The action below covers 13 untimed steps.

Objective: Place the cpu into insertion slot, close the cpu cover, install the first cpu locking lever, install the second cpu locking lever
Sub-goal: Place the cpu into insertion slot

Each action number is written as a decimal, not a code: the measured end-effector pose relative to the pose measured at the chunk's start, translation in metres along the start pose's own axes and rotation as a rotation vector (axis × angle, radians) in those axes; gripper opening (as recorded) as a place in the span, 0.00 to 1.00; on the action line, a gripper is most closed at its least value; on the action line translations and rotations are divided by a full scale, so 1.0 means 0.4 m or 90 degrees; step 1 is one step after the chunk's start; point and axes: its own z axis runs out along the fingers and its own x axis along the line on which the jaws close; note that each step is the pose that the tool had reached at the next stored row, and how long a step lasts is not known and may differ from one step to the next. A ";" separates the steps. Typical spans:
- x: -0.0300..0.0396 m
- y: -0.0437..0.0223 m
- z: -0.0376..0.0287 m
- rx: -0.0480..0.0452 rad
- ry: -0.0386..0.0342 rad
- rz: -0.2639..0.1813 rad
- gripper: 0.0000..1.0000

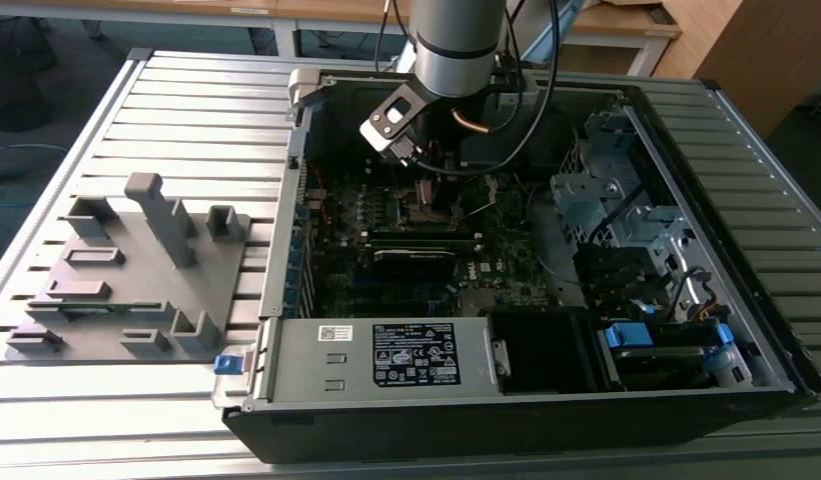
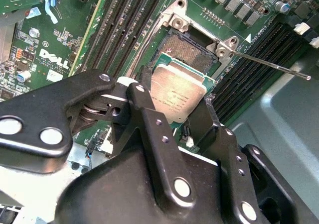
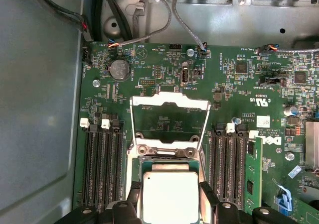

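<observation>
The cpu (image 2: 177,97) between the fingers (image 2: 147,109), over the insertion slot (image 2: 192,52).

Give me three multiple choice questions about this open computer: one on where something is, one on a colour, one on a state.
1. Where is the flat square silver-grey chip? A) between the fingers of the black tool, at the square black socket; B) on the grey tray outside the case; C) on the power supply.
2. What colour is the motherboard? A) red; B) green; C) white.
3. How does the thin silver metal cover frame stand? A) shut over the socket; B) lying outside the case; C) swung open.
Answers: 1 A, both wrist views show fingers flanking it; 2 B, the board is green; 3 C, it stands raised, socket pins bare.
</observation>
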 end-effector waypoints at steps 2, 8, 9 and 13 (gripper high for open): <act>0.000 0.000 0.001 -0.0001 0.0002 0.000 0.54; 0.000 -0.001 0.010 -0.0001 0.0000 0.000 0.54; -0.001 -0.001 0.011 0.0000 -0.0001 0.000 0.54; -0.001 -0.003 0.017 -0.0001 0.0000 0.000 0.54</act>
